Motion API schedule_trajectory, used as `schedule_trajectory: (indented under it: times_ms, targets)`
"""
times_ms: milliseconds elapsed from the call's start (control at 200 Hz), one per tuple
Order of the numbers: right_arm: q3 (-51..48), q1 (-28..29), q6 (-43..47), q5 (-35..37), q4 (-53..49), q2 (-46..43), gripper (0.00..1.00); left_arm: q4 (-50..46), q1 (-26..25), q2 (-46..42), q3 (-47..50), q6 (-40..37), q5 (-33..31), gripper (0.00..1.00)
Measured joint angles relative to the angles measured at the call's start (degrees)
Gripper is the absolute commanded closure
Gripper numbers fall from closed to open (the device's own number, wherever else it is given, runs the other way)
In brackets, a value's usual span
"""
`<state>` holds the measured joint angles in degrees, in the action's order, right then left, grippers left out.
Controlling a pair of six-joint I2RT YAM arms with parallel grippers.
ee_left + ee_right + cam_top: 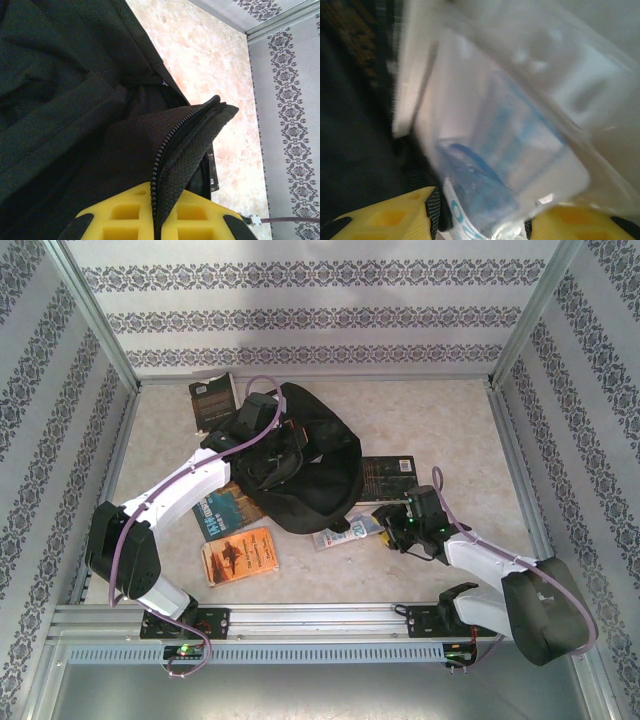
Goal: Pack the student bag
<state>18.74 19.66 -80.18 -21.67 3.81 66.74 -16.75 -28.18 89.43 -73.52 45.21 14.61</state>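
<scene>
Left arm reaches far forward, left gripper (161, 202) pinched shut on the bag (75, 100). Right arm bends inward, right gripper (482, 207) fingers partly apart.

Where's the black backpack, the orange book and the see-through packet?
Big black fabric backpack (325, 470): top view, middle of its body.
Flat orange book (240, 555): top view, front cover.
Clear plastic packet (510, 165): right wrist view, blue-printed middle.

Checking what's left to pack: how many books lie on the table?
4: far dark book, far-left of the bag; right dark book beside it; blue book under the left arm; orange book nearest. More may be hidden.
</scene>
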Motion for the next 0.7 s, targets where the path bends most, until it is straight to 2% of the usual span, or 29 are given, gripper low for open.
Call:
schedule_trajectory:
  times_ms: [260,480,530,700]
  targets:
    - [1.7,0.0,1.1,0.9,6.3,0.7,0.52,0.0,0.0,0.0,0.0,0.0,0.0,1.00]
    - [3.9,0.1,2.2,0.9,9.6,7.7,0.61,0.0,0.0,0.0,0.0,0.2,0.2,1.00]
    - [4.4,0.1,2.4,0.9,9.9,8.7,0.65,0.0,0.0,0.0,0.0,0.2,0.2,1.00]
    - [4.9,0.8,3.6,2.2,8.1,8.7,0.90,0.0,0.0,0.0,0.0,0.2,0.2,1.00]
